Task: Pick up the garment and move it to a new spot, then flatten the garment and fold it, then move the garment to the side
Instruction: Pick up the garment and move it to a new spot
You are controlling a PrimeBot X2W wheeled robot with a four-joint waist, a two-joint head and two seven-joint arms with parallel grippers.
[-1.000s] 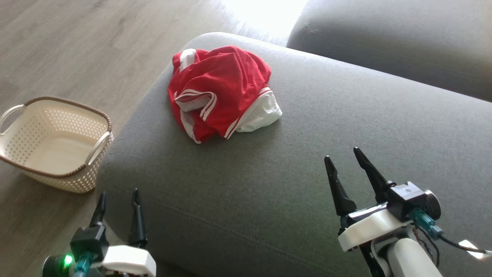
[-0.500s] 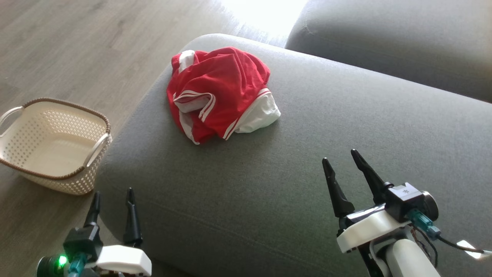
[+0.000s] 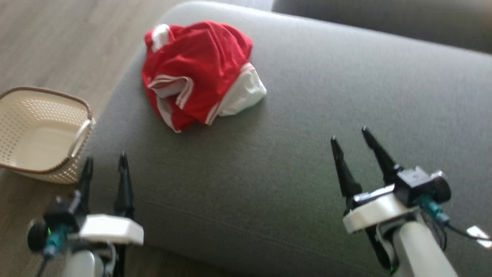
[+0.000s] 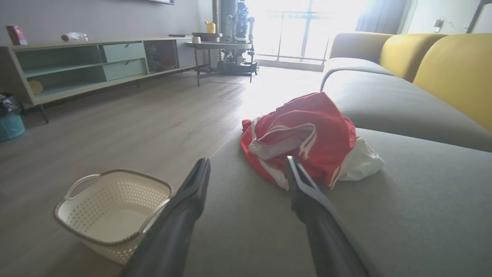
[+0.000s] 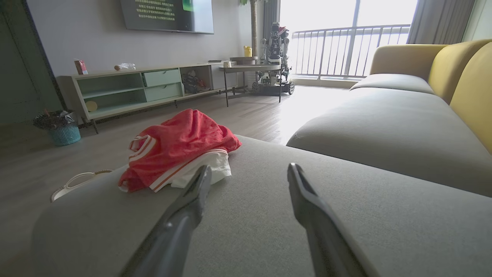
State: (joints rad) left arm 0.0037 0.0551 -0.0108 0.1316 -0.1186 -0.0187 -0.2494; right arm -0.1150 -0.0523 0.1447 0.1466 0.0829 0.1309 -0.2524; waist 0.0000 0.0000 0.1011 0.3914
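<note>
Your red garment (image 3: pixel 196 73), trimmed with white stripes, lay crumpled in a heap on the grey sofa cushion (image 3: pixel 307 154), near the cushion's far left corner. The heap was about as wide as it was deep, so no clear long axis could be made out. A white fold stuck out of its right side, pointing toward the cushion's middle, and a striped hem curled over on its near side. Its left side came close to the cushion's rounded left edge.

Your left gripper (image 3: pixel 106 157) hung at the cushion's near left corner. Its two dark fingers were spread apart and held nothing, tips pointing toward the far edge. Your right gripper (image 3: pixel 349 134) hung over the near right part of the cushion, fingers likewise apart and empty, aimed the same way. Both were well apart from the garment.

Bare cushion lay open between the grippers and the garment, and from the garment across to the right edge. Past the far edge, a gap divided this cushion from a second grey cushion (image 3: pixel 384 19), with yellow backrests (image 5: pixel 469 77) rising beyond. Off the left edge, a cream perforated basket (image 3: pixel 38 111) stood on the wooden floor (image 3: pixel 57 38), just beside the cushion.
</note>
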